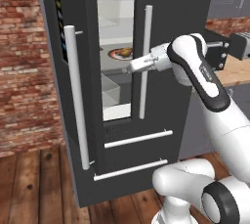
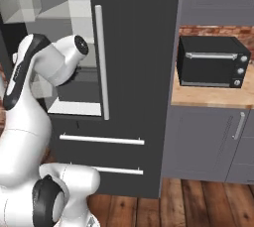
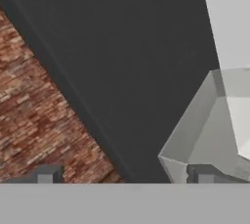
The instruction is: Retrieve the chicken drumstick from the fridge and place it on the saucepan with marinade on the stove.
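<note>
The dark grey fridge has its left door swung open, showing pale shelves. On a middle shelf, a small golden-brown chicken drumstick lies on a pale plate. My gripper reaches into the opening just below and in front of that plate. In the hand view its fingertips stand far apart, so the gripper is open and holds nothing. The saucepan, marinade and stove are out of view.
A translucent bin sits in the fridge under the gripper. The right door's bar handle crosses behind my hand. A black toaster oven stands on the wooden counter to the right. A brick wall lies left.
</note>
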